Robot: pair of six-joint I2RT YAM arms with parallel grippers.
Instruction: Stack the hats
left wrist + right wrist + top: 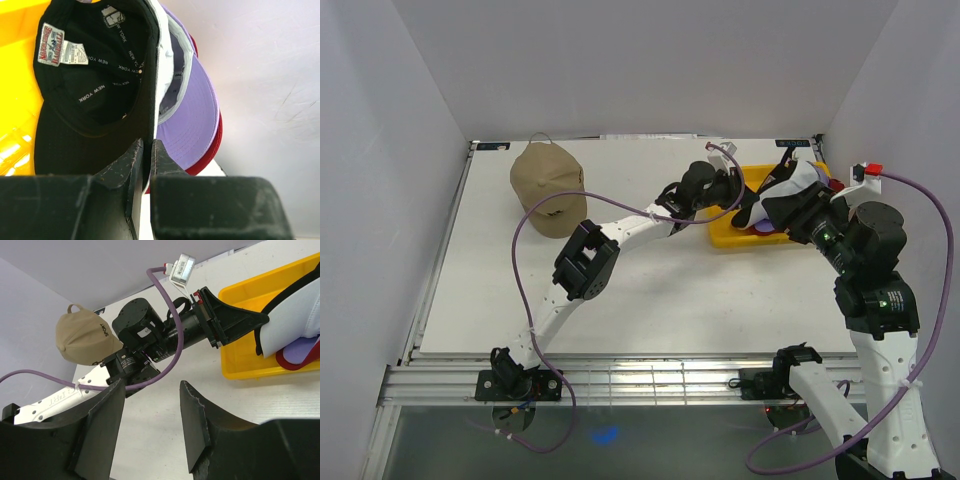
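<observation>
- Jaws of right gripper [152,385] stand apart, empty, near yellow tray [240,365].
- Left gripper [146,147] pinches black cap [90,100] by its brim; white cap [164,55], purple cap [192,120] and red cap [207,157] nest beside it in the tray.
- Tan cap [548,185] sits alone, far left.

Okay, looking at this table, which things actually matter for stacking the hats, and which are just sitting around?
Part of the job:
- tan cap
- black cap
- white cap
- purple cap
- red cap

Just sitting around:
- yellow tray, which holds all the caps but the tan one
</observation>
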